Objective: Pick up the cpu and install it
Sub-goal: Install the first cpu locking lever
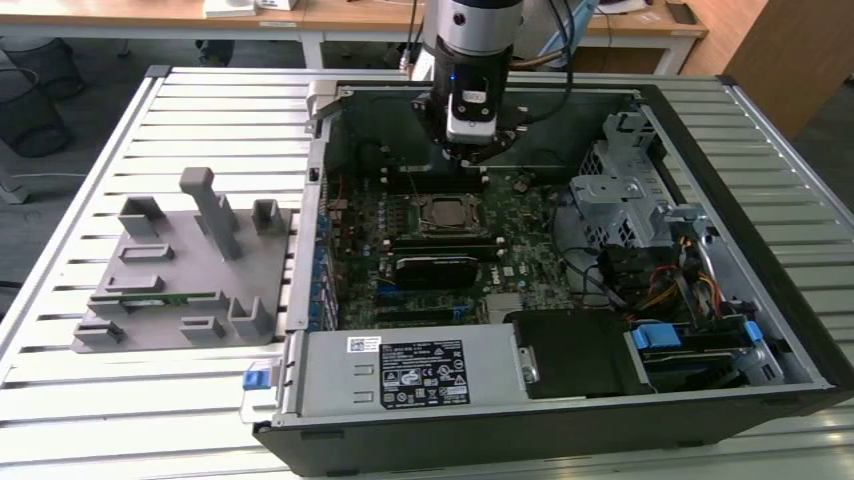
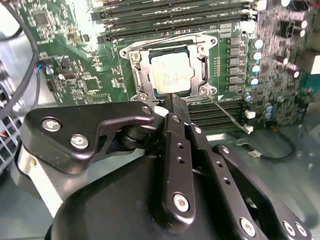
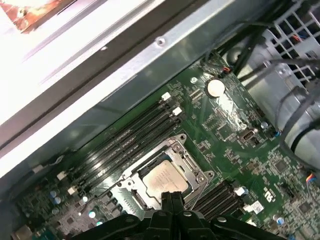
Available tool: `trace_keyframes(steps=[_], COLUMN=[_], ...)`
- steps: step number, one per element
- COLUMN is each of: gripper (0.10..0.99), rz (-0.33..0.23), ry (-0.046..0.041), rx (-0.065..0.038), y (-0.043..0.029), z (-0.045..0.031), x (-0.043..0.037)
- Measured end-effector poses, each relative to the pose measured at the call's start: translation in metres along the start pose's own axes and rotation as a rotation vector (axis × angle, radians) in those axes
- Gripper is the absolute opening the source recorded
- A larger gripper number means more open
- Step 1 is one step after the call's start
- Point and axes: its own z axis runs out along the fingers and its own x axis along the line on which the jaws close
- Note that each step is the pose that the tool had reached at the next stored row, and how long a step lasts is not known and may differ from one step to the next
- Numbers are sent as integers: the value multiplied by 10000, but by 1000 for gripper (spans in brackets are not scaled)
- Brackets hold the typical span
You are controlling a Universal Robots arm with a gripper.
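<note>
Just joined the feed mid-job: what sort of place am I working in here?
Probably a lab or workshop bench for computer assembly. An open desktop computer case lies on a slatted metal table, a grey parts fixture sits beside it, and wooden desks stand behind.

I see the cpu [image 2: 171,75] with a dull silvery metal top, the socket frame [image 2: 141,75] bright bare metal, the gripper [image 2: 175,106] matt black, its screws [image 2: 181,201] shiny.
</note>
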Motion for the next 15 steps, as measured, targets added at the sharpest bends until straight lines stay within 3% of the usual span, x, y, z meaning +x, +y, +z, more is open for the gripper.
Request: trace_keyframes(steps=[15], gripper=[106], rz=[-2730], ry=[34], rx=[3], y=[0], z=[9], x=[0])
